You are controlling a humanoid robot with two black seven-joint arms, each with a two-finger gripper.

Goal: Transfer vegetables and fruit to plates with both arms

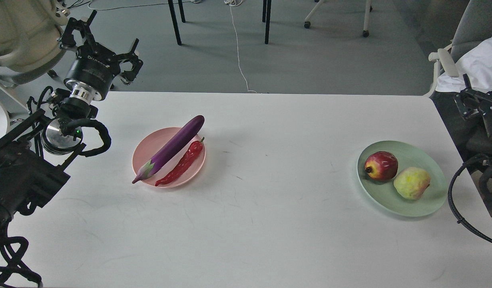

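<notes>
The purple eggplant and the red chili pepper lie side by side on the pink plate, left of centre. The dark-red fruit and the yellow-green fruit sit on the mint green plate at the right. My left gripper is open and empty, raised beyond the table's back-left corner, well away from the pink plate. My right gripper is at the right edge of the view, past the table's side and behind the green plate; only part of it shows.
The white table ends short of both grippers. Beyond it are black table legs, a white cable on the grey floor, a beige machine at the far left and a chair with a person in white at the far right.
</notes>
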